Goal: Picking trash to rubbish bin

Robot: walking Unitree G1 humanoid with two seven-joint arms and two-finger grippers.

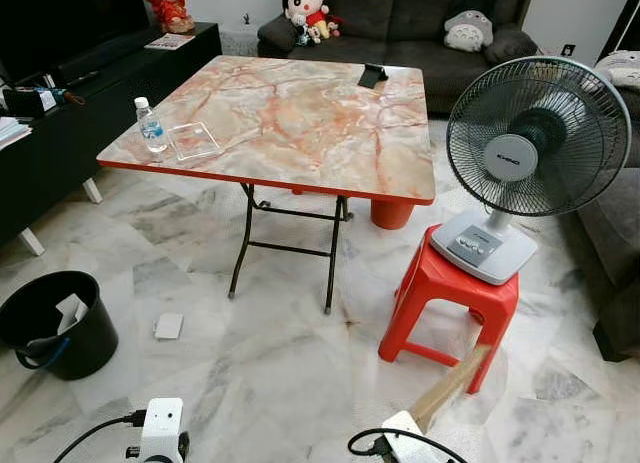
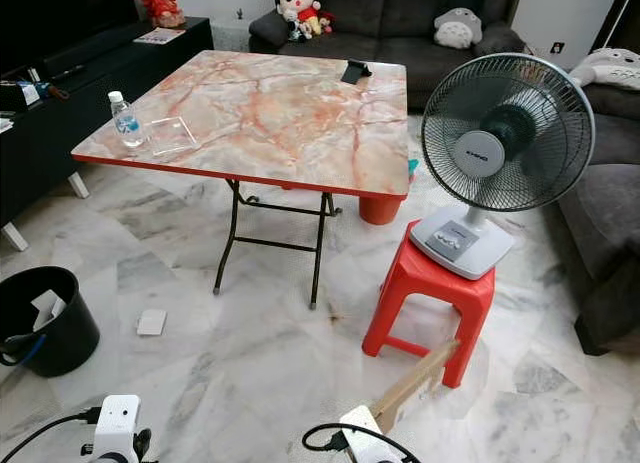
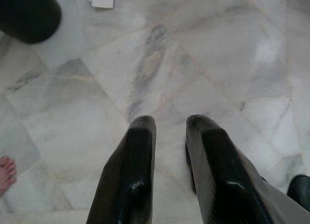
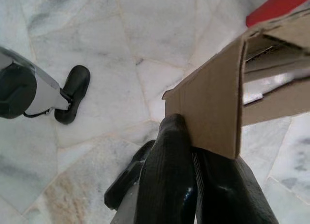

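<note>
Two black fingers of the right gripper (image 4: 193,156) are pinching a folded, open-sided piece of brown cardboard (image 4: 218,103) by its lower edge, the piece sticking up and away toward the red stool (image 1: 448,298). From the head, that cardboard (image 1: 450,383) is angling up from the right wrist at the bottom of the picture, its far end just in front of the stool's legs. One left gripper (image 3: 169,137) is hanging low over the marble floor (image 3: 203,54), pointing down with a narrow gap between its fingers and nothing between them. One bare foot (image 3: 6,173) of a person is showing at the edge of the left wrist view.

One black bin (image 1: 50,323) is standing on the floor to the robot's left, with white paper (image 1: 70,311) lying inside it. One small white card (image 1: 168,326) is lying flat on the floor just beside the bin, between it and the table's legs. One folding table (image 1: 300,123) with a marbled orange top is carrying one water bottle (image 1: 150,128), one clear tray (image 1: 192,140) and one dark object (image 1: 372,75) at its far edge. One white fan (image 1: 535,148) is sitting on the stool; the badge at its centre is too small to read. One orange bucket (image 1: 392,213) is standing under the table. Three plush toys are sitting on the sofa (image 1: 400,23) behind.
</note>
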